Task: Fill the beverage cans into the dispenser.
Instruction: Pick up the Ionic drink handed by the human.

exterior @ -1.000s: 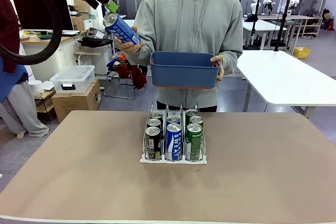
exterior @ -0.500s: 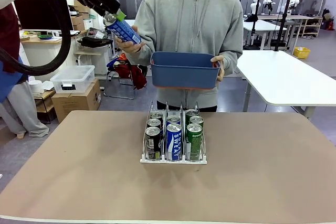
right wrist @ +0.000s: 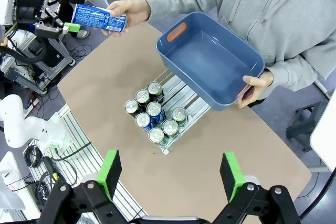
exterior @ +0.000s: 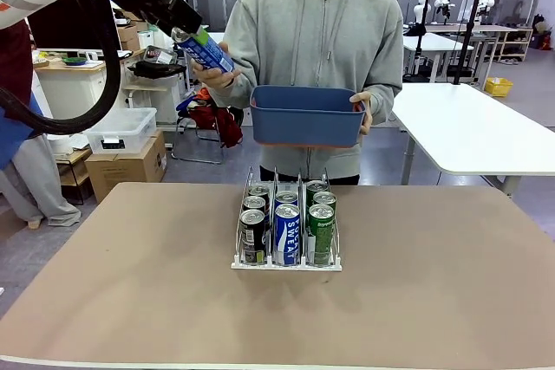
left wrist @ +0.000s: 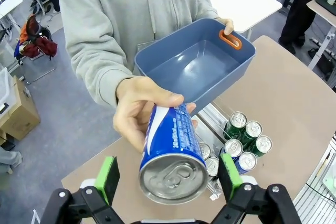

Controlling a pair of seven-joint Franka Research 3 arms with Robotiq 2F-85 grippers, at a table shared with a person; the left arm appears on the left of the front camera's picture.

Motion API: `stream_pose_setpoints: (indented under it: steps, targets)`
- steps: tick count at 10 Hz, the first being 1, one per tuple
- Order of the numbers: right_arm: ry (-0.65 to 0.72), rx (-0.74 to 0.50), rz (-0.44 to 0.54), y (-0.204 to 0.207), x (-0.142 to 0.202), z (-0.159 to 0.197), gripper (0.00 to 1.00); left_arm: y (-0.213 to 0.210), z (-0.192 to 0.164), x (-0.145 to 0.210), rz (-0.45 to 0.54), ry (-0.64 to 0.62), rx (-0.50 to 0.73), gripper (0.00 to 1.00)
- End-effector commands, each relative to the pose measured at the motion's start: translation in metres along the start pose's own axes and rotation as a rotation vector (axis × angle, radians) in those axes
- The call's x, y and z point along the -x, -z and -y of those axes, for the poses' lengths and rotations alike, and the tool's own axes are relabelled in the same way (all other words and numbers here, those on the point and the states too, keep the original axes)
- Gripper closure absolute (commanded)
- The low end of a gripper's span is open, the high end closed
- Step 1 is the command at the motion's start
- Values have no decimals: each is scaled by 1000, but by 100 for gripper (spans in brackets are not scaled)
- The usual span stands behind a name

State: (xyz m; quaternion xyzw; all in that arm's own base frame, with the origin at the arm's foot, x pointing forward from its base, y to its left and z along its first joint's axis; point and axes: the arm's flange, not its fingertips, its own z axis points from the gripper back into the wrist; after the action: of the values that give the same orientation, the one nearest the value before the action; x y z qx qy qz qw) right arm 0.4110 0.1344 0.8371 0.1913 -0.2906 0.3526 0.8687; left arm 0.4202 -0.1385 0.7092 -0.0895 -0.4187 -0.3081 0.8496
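The person at the far side of the table (exterior: 451, 301) holds out 1 blue-white can (exterior: 202, 49) in one hand (exterior: 217, 78) and carries an empty blue bin (exterior: 305, 115) in the other.

The left gripper (left wrist: 169, 177) is raised at the far left, above table level. Its jaws stand fully spread, with 1 green pad (left wrist: 109, 173) on each side of the can's silver top (left wrist: 174, 176). It has hold of nothing yet; the pads are just beside the can wall, and contact cannot be confirmed.

Key relation: in the left wrist view the can's long axis points almost straight along the fingers, top end toward the gripper, base in the person's hand. The can sits between the pads, roughly centred. Judgement: closing now would take it across its width near the top.

The right gripper (right wrist: 171, 174) hangs high over the table, jaws wide apart and empty, well apart from the offered can. The left arm is plainly the nearer.

The dispenser (exterior: 286, 259) stands mid-table with 3 lanes, cans showing in each: 3 black (exterior: 253, 236), 2 blue-white (exterior: 286, 233), 3 green (exterior: 321, 232). Far-end room appears to remain.
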Motion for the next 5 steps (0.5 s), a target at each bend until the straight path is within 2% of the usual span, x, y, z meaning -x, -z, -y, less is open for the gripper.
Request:
stream_pose_setpoints:
  steps: [1, 5]
  targets:
    - [5, -5, -5, -1, 3, 0, 0, 10, 4, 4, 3, -17, 0, 0]
    - [5, -5, -5, -1, 3, 0, 0, 21, 5, 2, 7, -31, 9, 0]
